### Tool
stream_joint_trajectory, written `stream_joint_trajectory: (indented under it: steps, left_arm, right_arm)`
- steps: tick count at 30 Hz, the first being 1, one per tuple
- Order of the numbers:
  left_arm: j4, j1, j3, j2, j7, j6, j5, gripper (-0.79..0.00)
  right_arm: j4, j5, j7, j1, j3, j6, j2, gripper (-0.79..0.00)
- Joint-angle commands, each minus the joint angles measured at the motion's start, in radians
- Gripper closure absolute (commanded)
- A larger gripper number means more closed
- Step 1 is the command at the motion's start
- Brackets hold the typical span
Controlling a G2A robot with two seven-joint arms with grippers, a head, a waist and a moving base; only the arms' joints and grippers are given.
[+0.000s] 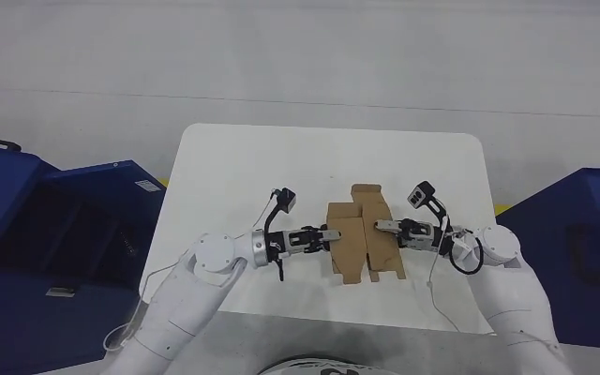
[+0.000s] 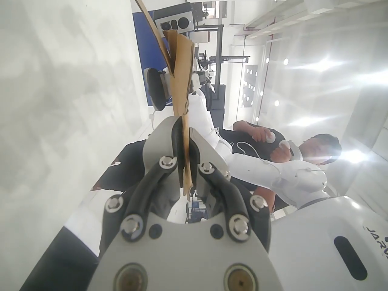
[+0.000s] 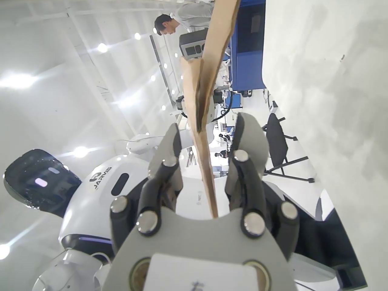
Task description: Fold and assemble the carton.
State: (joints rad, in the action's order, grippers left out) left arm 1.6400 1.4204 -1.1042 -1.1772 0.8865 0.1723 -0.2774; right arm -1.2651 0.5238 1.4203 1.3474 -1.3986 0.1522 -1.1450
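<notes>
A flattened brown carton (image 1: pixel 354 246) is held up level, broad face up, over the middle of the white table (image 1: pixel 244 169), with flaps sticking out at its far side. My left gripper (image 1: pixel 330 234) is at its left edge. In the left wrist view that gripper (image 2: pixel 183 128) is shut on the thin cardboard edge of the carton (image 2: pixel 180 71). My right gripper (image 1: pixel 380 226) is at the carton's right side. In the right wrist view its fingers (image 3: pixel 248 134) stand apart on both sides of the carton (image 3: pixel 191 92) sheet, which runs through the gap of the right gripper (image 3: pixel 209 128) untouched.
Dark blue bins stand beside the table, one on the left (image 1: pixel 66 225) and one on the right (image 1: pixel 562 225). Bare table top lies behind the carton and towards the left edge.
</notes>
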Motion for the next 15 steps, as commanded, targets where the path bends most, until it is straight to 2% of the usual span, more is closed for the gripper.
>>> stream_joint_trajectory:
  steps: [1,4,9,12,15]
  left_arm:
    - [-0.005,-0.003,-0.004,0.001,0.006,-0.004,-0.015,-0.785]
    - [-0.01,0.004,-0.039,0.007,0.006,0.01,-0.05,-0.785]
    - [-0.027,0.046,-0.167,0.029,0.03,0.043,-0.102,-0.785]
    - [-0.061,0.066,-0.247,0.043,0.05,0.063,-0.118,-0.785]
    - [-0.108,0.069,-0.273,0.049,0.056,0.068,-0.11,-0.785]
  right_arm:
    - [0.0,-0.001,0.0,0.0,0.0,0.001,0.0,0.0]
    - [0.0,-0.001,0.0,0.0,0.0,0.001,0.0,0.0]
    - [0.0,-0.001,0.0,0.0,0.0,0.001,0.0,0.0]
    - [0.0,-0.001,0.0,0.0,0.0,0.001,0.0,0.0]
    - [0.0,-0.001,0.0,0.0,0.0,0.001,0.0,0.0]
